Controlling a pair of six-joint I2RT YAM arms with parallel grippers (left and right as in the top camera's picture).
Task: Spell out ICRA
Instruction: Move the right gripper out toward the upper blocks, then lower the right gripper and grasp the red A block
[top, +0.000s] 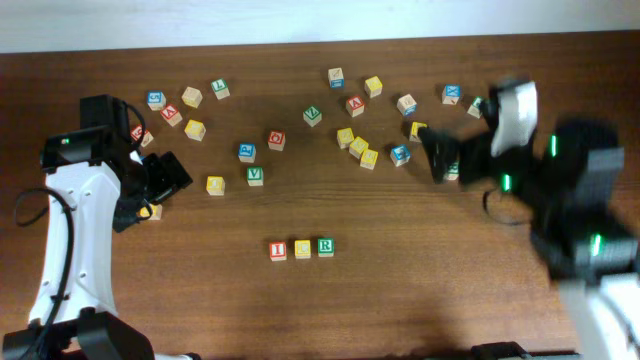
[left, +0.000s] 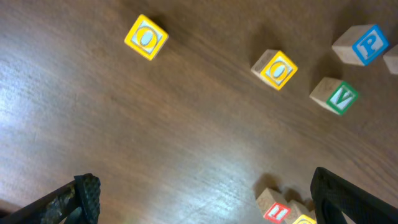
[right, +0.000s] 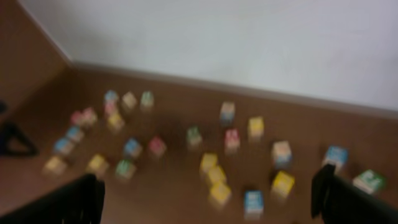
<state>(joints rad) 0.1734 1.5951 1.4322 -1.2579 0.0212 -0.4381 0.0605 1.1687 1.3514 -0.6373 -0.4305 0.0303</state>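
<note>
Left pincer and right pincer both stand spread and hold nothing.

Hazard: I cannot yet tell the A among several red faces, so I may seize the wrong cube. Placing it may also nudge R.

Count:
- Three cubes in the row: I, C and R.
- Roughly two dozen loose cubes beyond the row.

A dark brown wood-grain tabletop meets a plain white wall along its far edge under soft light.
</note>
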